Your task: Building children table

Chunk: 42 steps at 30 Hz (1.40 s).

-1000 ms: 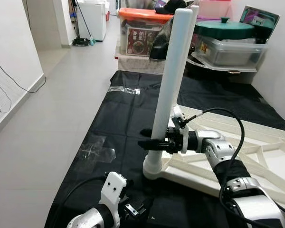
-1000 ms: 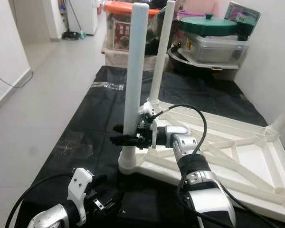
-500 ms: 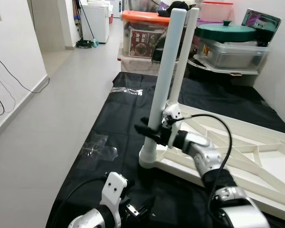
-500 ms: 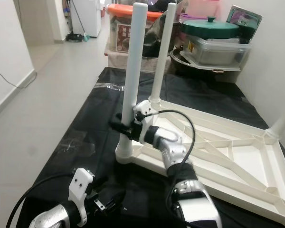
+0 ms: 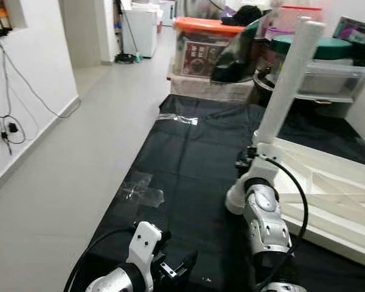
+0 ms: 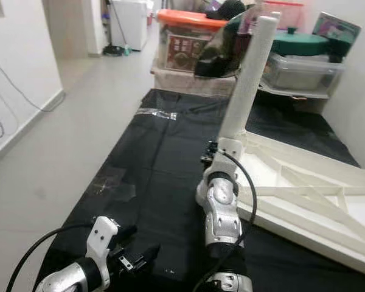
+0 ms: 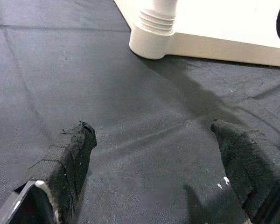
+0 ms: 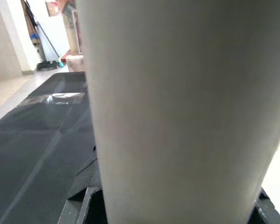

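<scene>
Floor [image 5: 79,134]: pale grey tiles run down a hallway; a white wall with hanging cables stands on the robot's left.
Black sheet [image 5: 182,158]: spread over a table top, with clear tape patches near its left edge.
Table [image 6: 304,194]: white plastic children's table lying upside down on the black sheet, ribbed underside facing up, on the robot's right.
Storage bins [image 5: 210,48]: an orange-lidded clear box and other containers are stacked beyond the far end of the sheet.
Table leg [image 6: 246,82]: white tube standing up from the near-left corner of the table, leaning slightly to the right; its threaded collar [image 7: 156,21] sits in the corner socket.
Right arm [image 6: 222,213]: silver, reaching forward to the base of the leg.
Right pincer [image 6: 222,152]: at the lower part of the leg, black fingers either side of the tube; clenched around the leg.
Left pincer [image 7: 158,154]: low over the black sheet, near the table corner but apart from it; fingers [image 7: 70,154] spread wide, nothing between them.
</scene>
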Available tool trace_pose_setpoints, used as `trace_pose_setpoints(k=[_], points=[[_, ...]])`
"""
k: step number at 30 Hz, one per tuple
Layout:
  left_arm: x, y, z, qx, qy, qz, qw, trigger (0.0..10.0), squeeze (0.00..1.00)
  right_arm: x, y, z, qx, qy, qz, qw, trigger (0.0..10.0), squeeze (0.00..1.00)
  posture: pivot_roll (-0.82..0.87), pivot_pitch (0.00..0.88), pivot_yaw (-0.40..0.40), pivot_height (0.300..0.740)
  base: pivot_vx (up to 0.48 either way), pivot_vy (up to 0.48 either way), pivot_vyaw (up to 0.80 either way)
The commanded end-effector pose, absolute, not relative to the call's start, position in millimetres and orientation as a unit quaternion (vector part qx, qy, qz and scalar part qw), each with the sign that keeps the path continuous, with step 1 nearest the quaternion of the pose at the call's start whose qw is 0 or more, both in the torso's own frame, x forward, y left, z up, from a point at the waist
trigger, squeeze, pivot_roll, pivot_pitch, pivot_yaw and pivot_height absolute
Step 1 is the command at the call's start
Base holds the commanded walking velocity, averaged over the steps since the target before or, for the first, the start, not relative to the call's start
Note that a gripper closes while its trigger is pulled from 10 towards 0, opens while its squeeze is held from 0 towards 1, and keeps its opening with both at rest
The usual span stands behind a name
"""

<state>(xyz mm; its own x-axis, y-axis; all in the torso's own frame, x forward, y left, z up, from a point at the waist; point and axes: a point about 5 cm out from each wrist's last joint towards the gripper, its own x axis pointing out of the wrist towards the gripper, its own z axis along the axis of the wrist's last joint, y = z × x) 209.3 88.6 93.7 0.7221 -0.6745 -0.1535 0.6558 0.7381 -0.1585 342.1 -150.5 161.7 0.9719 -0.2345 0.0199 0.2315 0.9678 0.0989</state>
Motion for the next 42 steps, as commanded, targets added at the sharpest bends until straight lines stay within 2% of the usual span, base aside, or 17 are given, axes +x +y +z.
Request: trace_pose_setpoints(k=[1,2,5,6,7,8,12,14,15,16,21,23,25,27,34,36,42], points=[[208.1,87.7,90.5,-0.048,0.106,-0.361,0.925,10.0,0.00,335.5,-137.4,143.2,0.073,0.017,-0.123,0.990,10.0,0.00,0.20,0.000,-0.101,0.740,0.000,0.000,0.00],[208.0,87.4,90.1,-0.048,0.107,-0.361,0.925,10.0,0.00,338.8,-130.6,148.7,0.082,-0.006,-0.090,0.993,10.0,1.00,0.20,0.000,-0.103,0.740,0.000,0.000,0.00],[207.8,86.6,89.4,-0.049,0.107,-0.363,0.924,10.0,0.00,345.6,-115.7,162.1,0.109,-0.054,-0.001,0.993,10.0,1.00,0.20,0.000,-0.104,0.740,0.000,0.000,0.00],[207.7,86.4,89.4,-0.049,0.107,-0.363,0.924,10.0,0.00,348.3,-113.5,162.7,0.123,-0.054,0.029,0.991,10.0,0.85,0.21,0.000,-0.105,0.740,0.000,0.000,0.00],[207.7,86.4,89.4,-0.049,0.107,-0.363,0.924,10.0,0.00,348.3,-113.5,162.7,0.123,-0.054,0.029,0.991,10.0,0.85,0.21,0.000,-0.105,0.740,0.000,0.000,0.00],[207.8,86.4,89.4,-0.049,0.107,-0.363,0.924,10.0,0.00,350.6,-111.9,164.0,0.139,-0.047,0.065,0.987,10.0,0.00,0.21,0.000,-0.105,0.740,0.000,0.000,0.00],[207.8,86.5,89.4,-0.049,0.107,-0.363,0.924,10.0,0.00,353.1,-109.4,164.9,0.155,-0.038,0.139,0.977,10.0,0.00,0.21,0.000,-0.102,0.740,0.000,0.000,0.00],[207.8,86.9,89.1,-0.049,0.108,-0.364,0.924,10.0,0.00,355.7,-116.7,170.0,0.131,-0.035,0.275,0.952,10.0,0.00,0.23,0.000,-0.097,0.740,0.000,0.000,0.00],[207.8,86.9,89.1,-0.049,0.108,-0.364,0.924,10.0,0.00,355.7,-116.7,170.0,0.131,-0.035,0.275,0.952,10.0,0.00,0.23,0.000,-0.097,0.740,0.000,0.000,0.00],[207.9,87.2,89.0,-0.048,0.108,-0.365,0.923,10.0,0.00,354.6,-124.4,173.9,0.123,-0.025,0.351,0.928,10.0,0.00,0.23,0.000,-0.100,0.740,0.000,0.000,0.00],[208.4,87.6,88.8,-0.047,0.109,-0.366,0.923,10.0,0.00,351.2,-134.1,178.9,0.107,-0.007,0.443,0.890,10.0,0.00,0.23,0.000,-0.102,0.740,0.000,0.000,0.00],[209.4,87.8,88.8,-0.047,0.109,-0.365,0.923,10.0,0.00,346.4,-137.2,179.5,0.069,0.022,0.538,0.840,10.0,0.00,0.24,0.000,-0.110,0.740,0.000,0.000,0.00],[209.4,87.8,88.8,-0.047,0.109,-0.365,0.923,10.0,0.00,346.4,-137.2,179.5,0.069,0.022,0.538,0.840,10.0,0.00,0.24,0.000,-0.110,0.740,0.000,0.000,0.00],[210.1,87.7,89.0,-0.045,0.108,-0.363,0.924,10.0,0.00,343.5,-135.0,179.9,0.042,0.051,0.620,0.782,10.0,0.00,0.25,0.000,-0.120,0.740,0.000,0.000,0.00],[209.3,87.3,89.6,-0.046,0.106,-0.361,0.925,10.0,0.00,343.0,-120.0,183.8,0.023,0.064,0.691,0.720,10.0,0.00,0.26,0.000,-0.124,0.740,0.000,0.000,0.00],[208.5,86.7,89.7,-0.048,0.107,-0.361,0.925,10.0,0.00,337.0,-111.0,175.8,0.006,0.080,0.718,0.691,0.0,0.00,0.25,0.000,-0.117,0.740,0.000,0.000,0.00],[208.4,86.4,90.0,-0.049,0.107,-0.363,0.924,10.0,0.00,333.6,-107.1,167.8,-0.008,0.087,0.720,0.689,0.0,0.00,0.24,0.000,-0.109,0.740,0.000,0.000,0.00]])
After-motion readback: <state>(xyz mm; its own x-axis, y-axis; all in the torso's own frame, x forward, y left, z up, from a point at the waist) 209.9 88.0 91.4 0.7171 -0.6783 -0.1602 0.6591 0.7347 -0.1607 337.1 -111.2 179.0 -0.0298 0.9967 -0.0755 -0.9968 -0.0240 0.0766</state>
